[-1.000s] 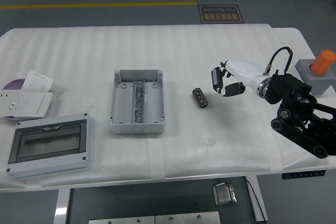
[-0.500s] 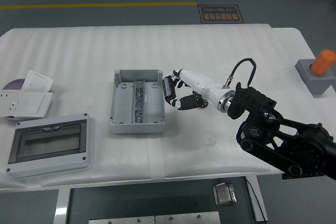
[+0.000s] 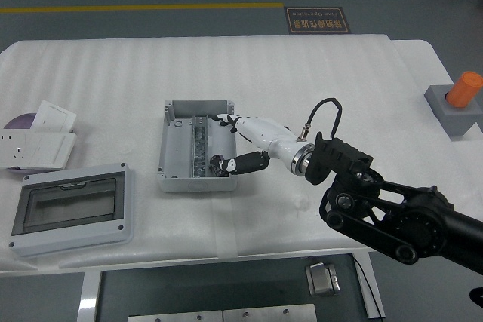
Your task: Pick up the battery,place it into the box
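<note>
The open grey box lies left of the table's middle, with a metal rail down its inside. My right hand, white with black fingers, reaches in from the right over the box's right side. Its fingers stretch over the right wall and the thumb points into the box, spread apart. A small dark cylinder, the battery, shows inside the box at its lower right, just at the thumb tip. I cannot tell whether the thumb touches it. The left arm is out of view.
A grey enclosure with a clear lid lies at the front left. White socket plates lie at the far left. A grey block with an orange cylinder stands at the right edge. My black right arm crosses the front right.
My right hand closed over the battery at the table's middle right, carried it left to the box, and now its fingers are spread over the box's right side.
</note>
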You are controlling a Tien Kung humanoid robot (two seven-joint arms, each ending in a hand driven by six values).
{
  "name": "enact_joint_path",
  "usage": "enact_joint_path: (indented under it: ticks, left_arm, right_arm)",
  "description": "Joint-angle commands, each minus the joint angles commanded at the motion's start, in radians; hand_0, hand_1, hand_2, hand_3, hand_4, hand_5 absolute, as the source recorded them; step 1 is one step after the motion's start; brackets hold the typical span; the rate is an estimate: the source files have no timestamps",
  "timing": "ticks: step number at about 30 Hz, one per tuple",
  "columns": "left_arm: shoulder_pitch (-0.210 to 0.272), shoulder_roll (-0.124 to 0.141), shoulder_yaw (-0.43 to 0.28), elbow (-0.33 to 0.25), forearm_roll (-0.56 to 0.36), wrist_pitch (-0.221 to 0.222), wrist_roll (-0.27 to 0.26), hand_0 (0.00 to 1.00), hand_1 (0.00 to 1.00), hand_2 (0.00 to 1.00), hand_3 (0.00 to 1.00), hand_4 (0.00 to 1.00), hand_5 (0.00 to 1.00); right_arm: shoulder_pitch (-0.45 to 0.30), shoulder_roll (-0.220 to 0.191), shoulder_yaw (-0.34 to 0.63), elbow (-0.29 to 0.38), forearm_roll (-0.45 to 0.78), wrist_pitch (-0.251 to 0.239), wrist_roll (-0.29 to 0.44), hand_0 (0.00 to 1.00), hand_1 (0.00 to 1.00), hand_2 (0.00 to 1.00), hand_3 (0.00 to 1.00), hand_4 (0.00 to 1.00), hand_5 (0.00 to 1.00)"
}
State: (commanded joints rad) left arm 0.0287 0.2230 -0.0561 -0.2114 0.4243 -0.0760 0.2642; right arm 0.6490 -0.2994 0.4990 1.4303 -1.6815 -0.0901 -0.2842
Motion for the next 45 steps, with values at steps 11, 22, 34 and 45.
enact_joint_path:
  ticks: [11,22,34,45]
  left_arm:
    - [-0.003,0.003,0.003,0.001,-0.005,0.000,0.000,0.691,0.704,0.532,0.550,0.650,0.448]
    - [-0.005,0.006,0.008,0.002,-0.012,-0.001,-0.002,0.690,0.704,0.533,0.550,0.644,0.440]
    - [-0.009,0.008,0.009,0.001,-0.010,-0.001,-0.002,0.690,0.704,0.529,0.550,0.613,0.402]
    - [-0.015,0.009,0.002,0.000,-0.001,-0.001,-0.002,0.690,0.702,0.528,0.549,0.609,0.402]
  right_arm:
    - [0.062,-0.108,-0.016,-0.099,-0.027,0.014,-0.003,0.799,0.836,0.904,0.998,0.798,0.485]
    - [0.177,-0.143,-0.225,-0.237,-0.177,0.086,-0.026,0.787,0.820,0.880,0.998,0.799,0.485]
    - [0.230,-0.094,-0.337,-0.331,-0.192,0.077,-0.021,0.787,0.812,0.865,0.977,0.787,0.423]
    - [0.252,-0.082,-0.369,-0.358,-0.162,0.053,-0.004,0.783,0.798,0.847,0.970,0.771,0.407]
